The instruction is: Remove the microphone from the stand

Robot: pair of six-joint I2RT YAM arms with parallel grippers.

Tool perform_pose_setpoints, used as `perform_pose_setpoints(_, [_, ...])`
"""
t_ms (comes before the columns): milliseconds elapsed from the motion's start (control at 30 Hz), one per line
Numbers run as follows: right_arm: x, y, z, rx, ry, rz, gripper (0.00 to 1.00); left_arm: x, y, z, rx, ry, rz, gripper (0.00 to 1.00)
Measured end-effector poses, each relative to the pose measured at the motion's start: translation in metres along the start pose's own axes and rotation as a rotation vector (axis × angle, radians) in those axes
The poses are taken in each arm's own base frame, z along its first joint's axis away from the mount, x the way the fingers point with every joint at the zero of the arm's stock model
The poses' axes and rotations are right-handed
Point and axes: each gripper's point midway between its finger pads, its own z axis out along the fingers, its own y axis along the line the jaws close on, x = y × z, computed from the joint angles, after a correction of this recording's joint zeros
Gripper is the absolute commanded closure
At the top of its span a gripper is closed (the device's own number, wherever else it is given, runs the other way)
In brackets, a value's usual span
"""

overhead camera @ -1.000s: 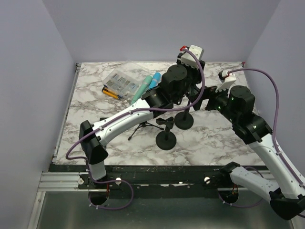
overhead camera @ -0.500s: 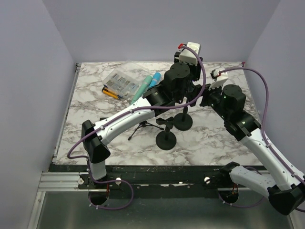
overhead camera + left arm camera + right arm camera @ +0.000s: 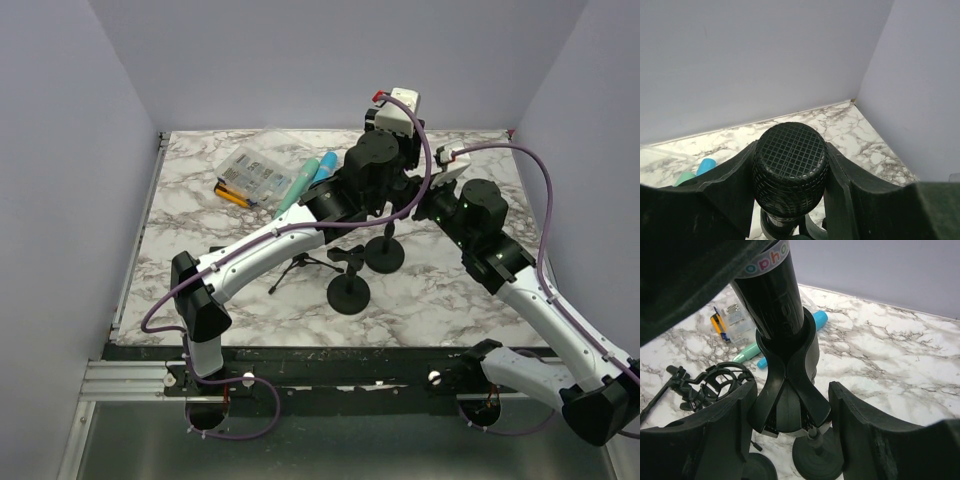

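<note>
My left wrist camera looks level at the microphone (image 3: 790, 172). Its black mesh head sits between the 2 fingers of the left tool (image 3: 790, 150), and both fingers press against its sides, so that tool is clamped on it.

My right wrist camera adds what that view lacks. The microphone's black barrel, with a band of coloured letters, is seated in the forked clip of the stand (image 3: 790, 407), directly ahead of the right tool (image 3: 792, 387). That tool's 2 fingers straddle the clip closely on each side, but I cannot tell whether they press it or stand just clear. To that tool's left lie a shock mount (image 3: 715, 382), a clear box (image 3: 735, 320), a teal pen (image 3: 746, 356) and a blue pen (image 3: 819, 319).

In the top view both tools are hidden behind the arms' wrists. I cannot make out the microphone there, and only the stand's round base (image 3: 385, 255) shows plainly.

The desk (image 3: 200, 250) is white marble with grey veins, and the walls (image 3: 300, 60) around it are pale lilac.
</note>
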Motion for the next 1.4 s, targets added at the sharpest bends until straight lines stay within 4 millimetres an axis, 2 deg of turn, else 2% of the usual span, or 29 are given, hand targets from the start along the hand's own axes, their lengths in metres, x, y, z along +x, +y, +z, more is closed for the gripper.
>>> perform_pose_setpoints(300, [0.001, -0.001, 0.001, 0.009, -0.010, 0.001, 0.99, -0.003, -0.004, -0.005, 0.044, 0.033, 0.032, 1.00])
perform_pose_setpoints(333, [0.000, 0.000, 0.001, 0.007, -0.011, 0.001, 0.92, -0.005, -0.004, -0.006, 0.050, 0.046, 0.043, 1.00])
perform_pose_setpoints(400, [0.001, 0.000, 0.002, 0.007, -0.004, 0.000, 0.50, -0.006, -0.006, -0.008, 0.065, 0.070, 0.058, 1.00])
perform_pose_setpoints(433, [0.001, 0.000, 0.003, 0.007, 0.002, 0.000, 0.35, -0.007, -0.007, -0.009, 0.071, 0.075, 0.064, 1.00])
perform_pose_setpoints(467, [0.002, 0.000, 0.004, 0.008, 0.015, -0.002, 0.27, -0.007, -0.007, -0.010, 0.075, 0.078, 0.068, 1.00])
perform_pose_setpoints(600, [0.011, -0.005, 0.005, 0.037, 0.073, -0.006, 0.13, -0.006, -0.008, -0.010, 0.082, 0.076, 0.067, 1.00])
perform_pose_setpoints(667, [0.017, -0.009, 0.001, 0.052, 0.099, -0.016, 0.11, -0.006, -0.009, -0.010, 0.084, 0.068, 0.063, 1.00])
perform_pose_setpoints(833, [0.011, -0.010, -0.009, 0.050, 0.082, -0.039, 0.10, -0.006, -0.010, -0.011, 0.087, 0.062, 0.059, 1.00])
perform_pose_setpoints(967, [0.010, -0.009, -0.008, 0.040, 0.079, -0.056, 0.11, -0.006, -0.010, -0.011, 0.086, 0.061, 0.058, 1.00])
perform_pose_setpoints(1067, [0.015, -0.007, -0.003, 0.029, 0.093, -0.066, 0.19, -0.006, -0.010, -0.011, 0.086, 0.061, 0.058, 1.00])
perform_pose_setpoints(1100, [0.017, -0.007, -0.001, 0.026, 0.101, -0.071, 0.31, -0.006, -0.010, -0.011, 0.085, 0.061, 0.058, 1.00])
perform_pose_setpoints(1133, [0.020, -0.007, 0.001, 0.023, 0.110, -0.075, 0.79, -0.006, -0.010, -0.011, 0.086, 0.060, 0.057, 1.00])
perform_pose_setpoints(1167, [0.023, -0.006, 0.002, 0.015, 0.117, -0.079, 0.99, -0.006, -0.010, -0.011, 0.086, 0.060, 0.056, 1.00])
perform_pose_setpoints(1400, [0.027, -0.008, 0.004, 0.014, 0.124, -0.088, 1.00, -0.013, -0.011, -0.011, 0.088, 0.036, 0.038, 1.00])
